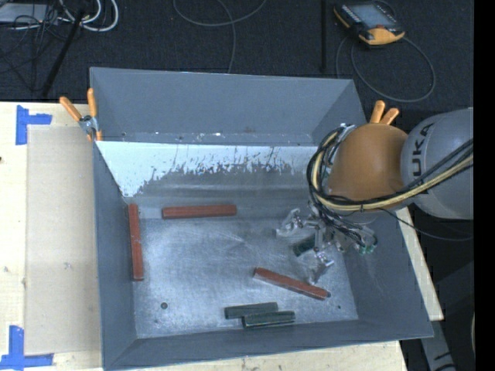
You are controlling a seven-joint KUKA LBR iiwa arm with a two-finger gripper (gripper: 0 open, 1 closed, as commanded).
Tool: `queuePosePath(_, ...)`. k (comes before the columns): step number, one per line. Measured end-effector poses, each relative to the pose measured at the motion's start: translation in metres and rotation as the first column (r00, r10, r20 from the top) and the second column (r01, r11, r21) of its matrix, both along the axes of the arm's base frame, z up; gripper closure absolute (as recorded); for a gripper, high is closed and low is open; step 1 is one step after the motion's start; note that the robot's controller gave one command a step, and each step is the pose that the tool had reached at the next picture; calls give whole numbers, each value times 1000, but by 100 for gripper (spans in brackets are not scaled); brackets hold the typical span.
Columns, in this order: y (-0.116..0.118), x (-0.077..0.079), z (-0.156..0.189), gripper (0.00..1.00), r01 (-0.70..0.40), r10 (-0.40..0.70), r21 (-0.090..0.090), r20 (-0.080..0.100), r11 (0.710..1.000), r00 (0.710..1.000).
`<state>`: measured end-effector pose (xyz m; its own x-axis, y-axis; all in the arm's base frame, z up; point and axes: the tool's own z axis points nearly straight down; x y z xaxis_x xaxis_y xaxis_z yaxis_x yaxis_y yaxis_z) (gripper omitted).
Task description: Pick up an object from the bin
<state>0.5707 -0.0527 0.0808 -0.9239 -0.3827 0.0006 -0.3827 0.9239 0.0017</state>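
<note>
Camera view had the claw (313, 247) down low over the right side of the bin (232, 107), hanging under the orange wrist cover (363, 162) with its loop of yellow and black cables (319, 178). Honestly couldn't tell how far open it was, the metal bits down there were a jumble, and I saw a dark green block between its fingers.

Next nearest thing was a reddish-brown stick (290, 283) lying tilted on the floor just below the claw. Whether they touched, I couldn't say. Near that, toward the front wall, two dark bars (260, 314) lay side by side. Well apart from the claw, a second brown stick (199, 211) lay flat toward the back, and a third brown stick (136, 242) ran along the left wall.

The bin floor (201, 257) was scratched grey metal, and the back wall had dark scuff marks. Outside was black flooring with loose wires and an orange-and-black handset (370, 23) at the top right.
</note>
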Motion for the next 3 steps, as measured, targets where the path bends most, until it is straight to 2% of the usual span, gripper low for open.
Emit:
queuePosePath(1,0,0,0,100,1,-1,0,0,1000,1000)
queuePosePath(2,0,0,0,100,2,-2,0,0,1000,1000)
queuePosePath(3,4,3,41,0,-43,43,0,2,999,999)
